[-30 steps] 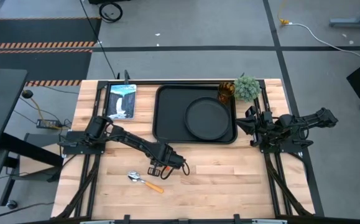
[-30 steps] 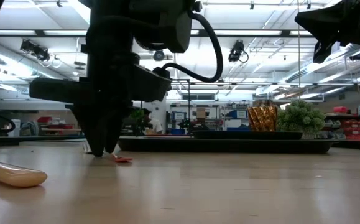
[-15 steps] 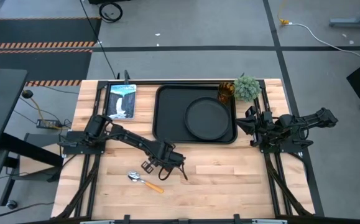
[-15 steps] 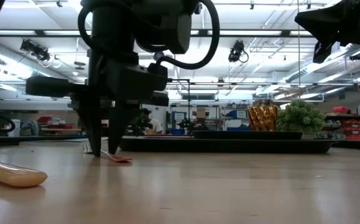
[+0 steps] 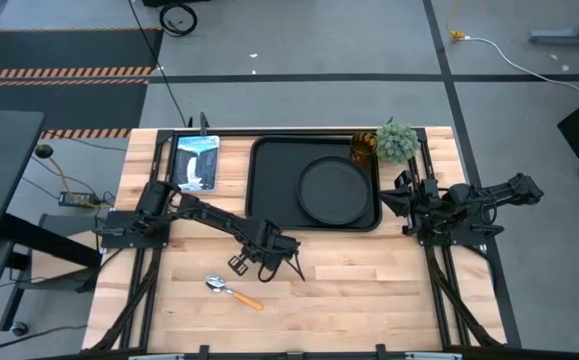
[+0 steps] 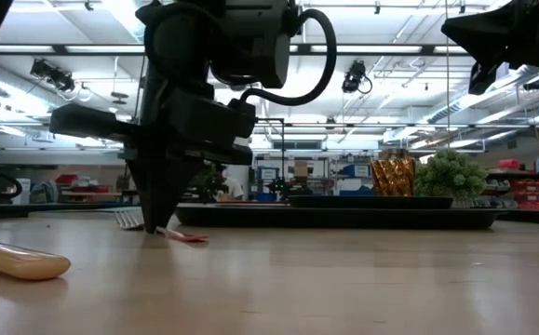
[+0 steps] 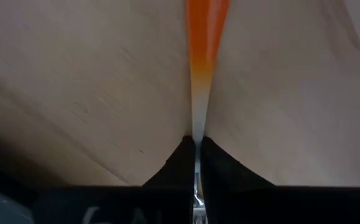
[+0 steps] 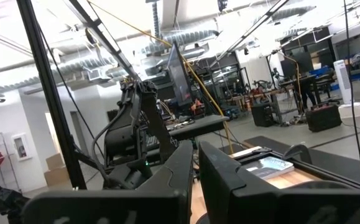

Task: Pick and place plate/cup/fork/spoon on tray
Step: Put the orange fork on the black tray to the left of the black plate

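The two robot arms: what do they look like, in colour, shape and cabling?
Both are dark, jointed arms of slim segments. The left gripper has two black fingers tapering to a narrow point under a bulky black housing, with a thick black cable looped beside it. The right gripper looks equally black, with blocky finger bases. No markings are readable.

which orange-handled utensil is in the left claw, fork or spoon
The fork, pinched in the left claw; the spoon lies apart on the table.
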### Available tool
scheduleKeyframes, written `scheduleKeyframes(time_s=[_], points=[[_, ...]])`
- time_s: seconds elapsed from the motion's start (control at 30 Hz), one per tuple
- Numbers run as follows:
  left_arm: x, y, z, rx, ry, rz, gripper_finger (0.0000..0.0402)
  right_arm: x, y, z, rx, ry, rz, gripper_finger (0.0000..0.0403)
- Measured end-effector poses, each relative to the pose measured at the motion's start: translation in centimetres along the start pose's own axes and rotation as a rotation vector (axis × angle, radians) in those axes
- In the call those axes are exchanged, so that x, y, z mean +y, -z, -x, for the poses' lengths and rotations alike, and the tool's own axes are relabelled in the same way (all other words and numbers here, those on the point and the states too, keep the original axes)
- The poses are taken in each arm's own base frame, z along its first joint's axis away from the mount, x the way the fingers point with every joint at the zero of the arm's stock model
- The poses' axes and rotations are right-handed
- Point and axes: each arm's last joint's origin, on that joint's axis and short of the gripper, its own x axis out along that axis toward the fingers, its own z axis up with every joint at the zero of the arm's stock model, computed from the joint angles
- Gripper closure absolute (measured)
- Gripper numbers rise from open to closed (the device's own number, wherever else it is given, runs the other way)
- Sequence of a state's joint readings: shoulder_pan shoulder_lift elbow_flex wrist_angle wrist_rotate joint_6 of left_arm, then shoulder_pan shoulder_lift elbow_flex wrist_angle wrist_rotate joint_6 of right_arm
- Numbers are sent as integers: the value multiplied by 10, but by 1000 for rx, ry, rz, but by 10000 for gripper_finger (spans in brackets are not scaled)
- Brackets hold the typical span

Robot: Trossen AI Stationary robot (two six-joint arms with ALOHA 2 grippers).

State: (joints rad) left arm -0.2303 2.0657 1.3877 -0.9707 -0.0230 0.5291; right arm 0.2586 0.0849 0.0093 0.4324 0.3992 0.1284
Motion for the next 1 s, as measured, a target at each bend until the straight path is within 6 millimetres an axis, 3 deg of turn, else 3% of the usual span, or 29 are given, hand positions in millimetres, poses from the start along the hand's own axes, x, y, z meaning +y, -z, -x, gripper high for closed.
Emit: scheduleKeyframes(time_s=[0.2, 0.43, 0.67, 1.0], points=[[5, -7, 12, -11, -3, 4, 390, 0, 0, 0, 0, 0, 0, 369], [12, -15, 43, -33, -54, -3, 389, 0, 0, 0, 0, 0, 0, 369], [21, -17, 68, 20, -187, -141, 389, 0, 0, 0, 0, 0, 0, 369], [61, 13, 64, 261, -320, -417, 388, 0, 0, 0, 0, 0, 0, 369]])
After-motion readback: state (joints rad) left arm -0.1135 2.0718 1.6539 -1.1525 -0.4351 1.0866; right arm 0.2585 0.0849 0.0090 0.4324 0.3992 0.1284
